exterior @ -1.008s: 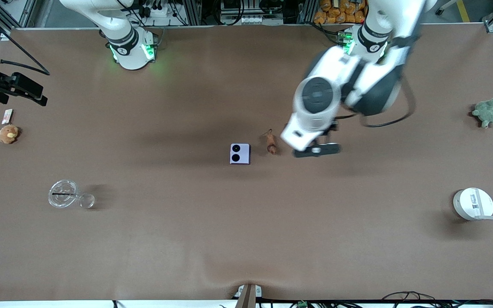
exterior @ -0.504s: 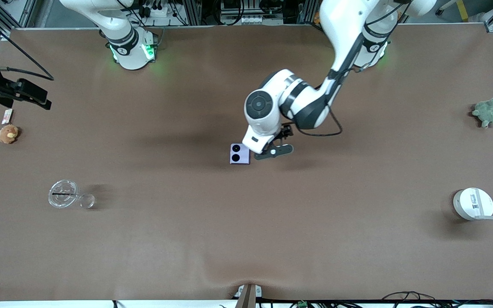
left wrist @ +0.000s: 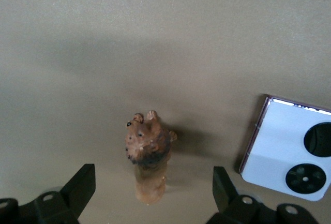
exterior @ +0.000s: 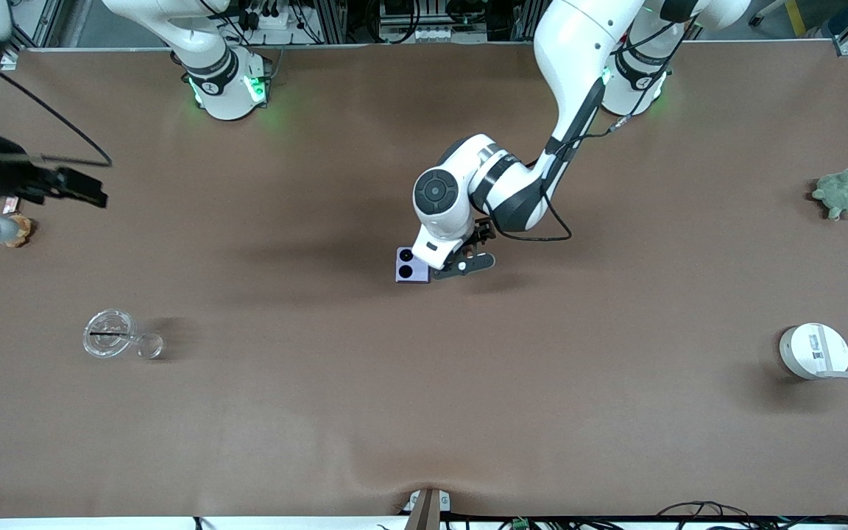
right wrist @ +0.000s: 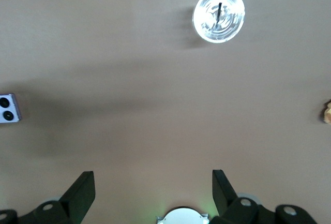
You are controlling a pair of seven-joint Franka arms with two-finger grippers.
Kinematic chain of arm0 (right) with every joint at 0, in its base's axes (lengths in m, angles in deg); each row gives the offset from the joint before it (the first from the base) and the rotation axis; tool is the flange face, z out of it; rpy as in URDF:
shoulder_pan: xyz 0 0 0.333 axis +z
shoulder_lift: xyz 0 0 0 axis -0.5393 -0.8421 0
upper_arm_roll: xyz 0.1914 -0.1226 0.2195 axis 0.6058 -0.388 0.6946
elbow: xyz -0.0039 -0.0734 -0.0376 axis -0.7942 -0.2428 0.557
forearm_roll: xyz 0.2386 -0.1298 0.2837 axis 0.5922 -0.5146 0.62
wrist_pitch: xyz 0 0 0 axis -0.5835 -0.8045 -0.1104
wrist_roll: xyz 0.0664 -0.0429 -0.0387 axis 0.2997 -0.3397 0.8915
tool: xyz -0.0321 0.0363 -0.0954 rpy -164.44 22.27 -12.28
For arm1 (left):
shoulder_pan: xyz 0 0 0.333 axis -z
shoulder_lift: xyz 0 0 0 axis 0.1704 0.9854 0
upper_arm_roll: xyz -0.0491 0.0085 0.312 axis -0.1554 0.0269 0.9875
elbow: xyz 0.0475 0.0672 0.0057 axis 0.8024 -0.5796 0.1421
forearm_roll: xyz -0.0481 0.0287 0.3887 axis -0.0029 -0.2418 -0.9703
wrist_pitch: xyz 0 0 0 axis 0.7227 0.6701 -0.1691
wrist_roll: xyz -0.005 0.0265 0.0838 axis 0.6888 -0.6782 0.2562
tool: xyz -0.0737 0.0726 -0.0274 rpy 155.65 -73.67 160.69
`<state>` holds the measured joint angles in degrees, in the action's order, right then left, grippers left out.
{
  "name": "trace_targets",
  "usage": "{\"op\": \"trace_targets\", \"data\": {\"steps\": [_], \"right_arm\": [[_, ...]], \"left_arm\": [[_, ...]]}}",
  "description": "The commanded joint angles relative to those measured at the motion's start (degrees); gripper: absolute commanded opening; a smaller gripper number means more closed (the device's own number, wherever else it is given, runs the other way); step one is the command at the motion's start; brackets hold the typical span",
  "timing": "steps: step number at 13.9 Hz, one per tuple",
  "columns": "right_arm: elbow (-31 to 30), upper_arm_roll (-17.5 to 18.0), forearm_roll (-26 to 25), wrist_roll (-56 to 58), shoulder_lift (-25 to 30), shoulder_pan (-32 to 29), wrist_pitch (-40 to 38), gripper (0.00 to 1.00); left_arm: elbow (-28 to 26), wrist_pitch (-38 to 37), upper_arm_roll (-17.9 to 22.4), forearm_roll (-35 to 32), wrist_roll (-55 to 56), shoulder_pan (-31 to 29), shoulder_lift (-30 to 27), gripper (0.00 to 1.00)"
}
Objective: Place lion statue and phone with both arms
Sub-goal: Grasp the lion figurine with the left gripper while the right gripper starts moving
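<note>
The lion statue is a small reddish-brown figurine standing on the brown table, beside the phone. My left gripper is open just above the table, one finger on each side of the lion and not touching it. In the front view the left gripper and wrist hide the lion and cover one edge of the lavender phone. My right gripper is open and empty, high over the right arm's end of the table. The phone also shows small in the right wrist view.
A clear stemmed glass stands toward the right arm's end. A brown plush sits at that edge. A green plush turtle and a round white device are at the left arm's end.
My left arm has swung toward the phone and lowered over the lion, which is now hidden in the front view. My right arm has shifted slightly at the table's end.
</note>
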<state>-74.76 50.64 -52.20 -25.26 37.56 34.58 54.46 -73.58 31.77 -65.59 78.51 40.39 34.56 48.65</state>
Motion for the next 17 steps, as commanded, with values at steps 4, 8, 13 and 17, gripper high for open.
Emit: {"op": "trace_targets", "data": {"steps": [4,8,13,17], "right_arm": [[1.76,0.37,0.11,0.34,-2.1,0.61,-0.44,1.0],[1.93,0.37,-0.07,0.34,-2.62,1.4,0.0,1.0],[1.93,0.28,5.46,-0.45,-4.29,2.37,3.25,1.0],[1.84,0.2,9.68,-0.54,-5.0,3.07,4.05,1.0]], "left_arm": [[-1.58,2.9,0.28,-0.79,1.09,-0.07,0.59,0.99],[-1.58,2.82,0.28,-0.7,1.18,-0.16,0.5,0.0],[-1.49,2.11,0.37,-0.7,1.27,-0.68,-0.2,0.0],[-0.7,-1.13,0.8,-0.7,1.8,-5.5,-6.59,0.0]]}}
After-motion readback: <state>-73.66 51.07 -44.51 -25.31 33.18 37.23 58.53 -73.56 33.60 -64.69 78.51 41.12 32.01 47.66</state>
